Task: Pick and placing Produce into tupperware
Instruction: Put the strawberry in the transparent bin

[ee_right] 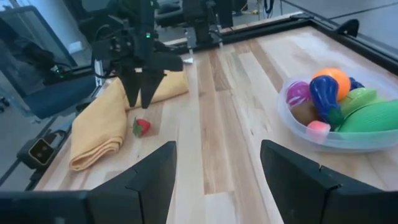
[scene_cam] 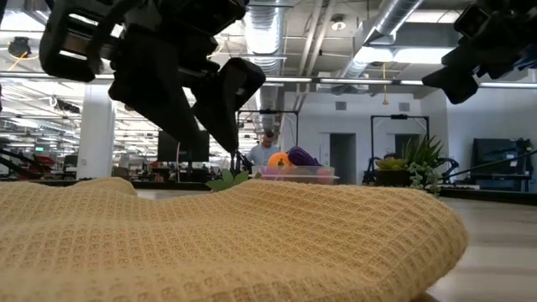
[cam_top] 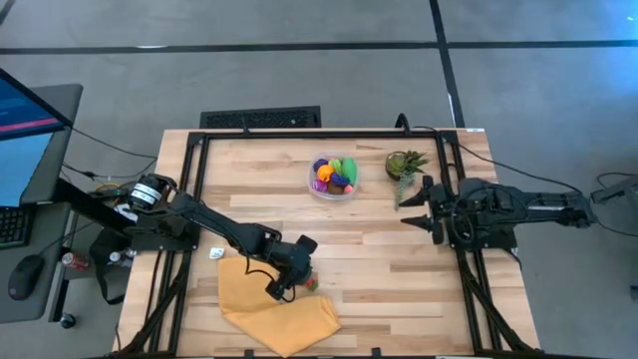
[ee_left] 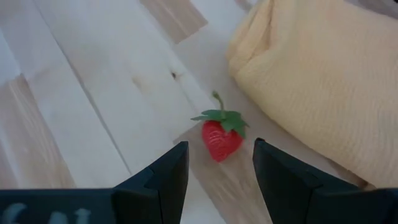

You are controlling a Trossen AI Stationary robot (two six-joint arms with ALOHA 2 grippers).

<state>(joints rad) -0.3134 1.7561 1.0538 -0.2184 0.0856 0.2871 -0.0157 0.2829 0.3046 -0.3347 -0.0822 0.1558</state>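
Observation:
A small red toy strawberry point(ee_left: 221, 138) with a green leaf cap lies on its side on the wood, next to a yellow cloth point(cam_top: 274, 304). My left gripper point(ee_left: 217, 154) hangs just above it, pointing down and open, one finger on either side without touching; the right wrist view shows the gripper point(ee_right: 142, 93) above the strawberry point(ee_right: 141, 127). The round clear tub point(cam_top: 332, 179) near the far edge holds several pieces: orange, purple, magenta, green and brown point(ee_right: 323, 99). My right gripper point(ee_right: 217, 155) waits open near the table's right edge point(cam_top: 414, 204).
A crumpled yellow waffle cloth point(ee_left: 323, 74) lies close beside the strawberry, at the near edge. A small potted green plant point(cam_top: 404, 165) stands right of the tub. A small white tag point(cam_top: 215, 253) lies left of the cloth. Bare wood spans between strawberry and tub.

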